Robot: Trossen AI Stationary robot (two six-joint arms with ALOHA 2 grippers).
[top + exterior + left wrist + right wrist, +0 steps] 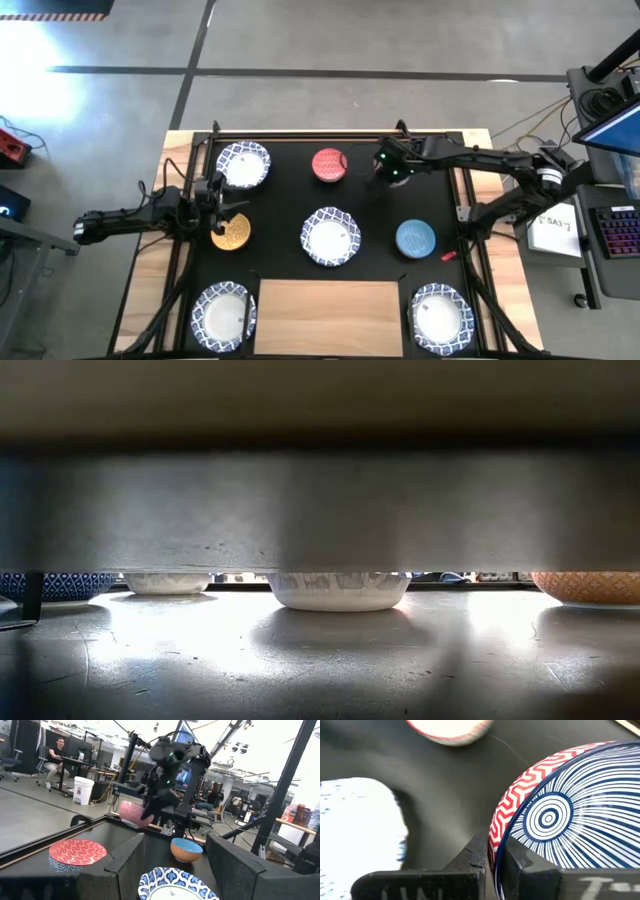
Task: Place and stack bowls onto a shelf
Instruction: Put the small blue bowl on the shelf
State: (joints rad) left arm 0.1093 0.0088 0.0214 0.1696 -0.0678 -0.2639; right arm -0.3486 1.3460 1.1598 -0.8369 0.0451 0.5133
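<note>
Fingers (125,855) of the left gripper (228,208): spread wide, holding nothing, over the edge of the yellow-gold bowl (232,234). Right gripper (385,165): fingers pinched on the rim of the striped bowl (560,815) (red zigzag outside, blue lines inside), held clear of the black mat (375,215) at the far side.

Count, near to far:
- Front row: shelf (330,305), bare, between the front-left white bowl (224,314) and the front-right white bowl (441,314).
- Middle row: yellow-gold bowl, centre white bowl (330,237), blue bowl (415,238).
- Far row: far-left white bowl (243,163), red bowl (330,165).
- Totals: four white, four small, one shelf.

Room: no bowl touches the shelf; open mat lies between the rows.

Hidden: from above, the right gripper covers the striped bowl. In the low view a grey band blocks all but the bowls' bases.
</note>
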